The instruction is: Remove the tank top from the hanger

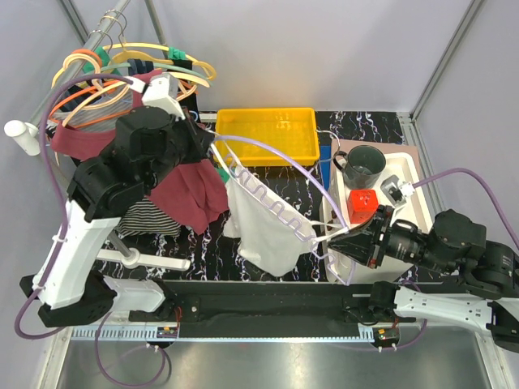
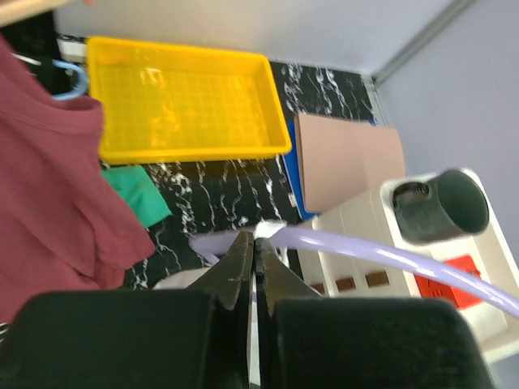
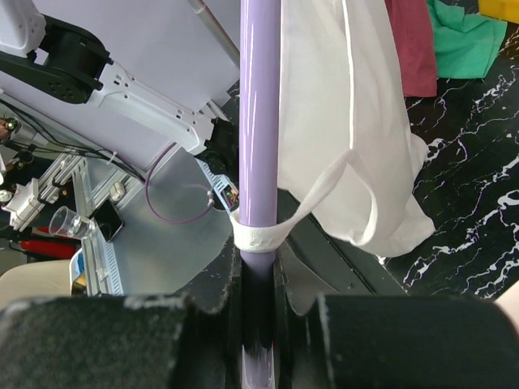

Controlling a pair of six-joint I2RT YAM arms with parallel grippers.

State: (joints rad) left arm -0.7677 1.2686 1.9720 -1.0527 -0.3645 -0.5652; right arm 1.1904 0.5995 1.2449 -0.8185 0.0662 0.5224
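A white tank top [image 1: 263, 227] hangs from a lavender hanger [image 1: 276, 158] held in the air between my two arms. My left gripper [image 1: 212, 150] is at the hanger's upper left end. In the left wrist view it [image 2: 258, 239] is shut on a thin white strip of the tank top, and the hanger tube [image 2: 365, 247] crosses just beyond the tips. My right gripper [image 1: 334, 239] is shut on the hanger's lower right end [image 3: 259, 105]. A white strap [image 3: 258, 237] loops round the tube right at its fingertips, and the tank top's body [image 3: 349, 121] hangs beside it.
A yellow bin [image 1: 266, 134] stands at the back. A white tray [image 1: 405, 166] at the right holds a dark mug [image 1: 362, 164] and a red block [image 1: 362, 203]. A clothes rack [image 1: 122, 65] with hangers and a maroon shirt [image 1: 190, 190] is at the back left.
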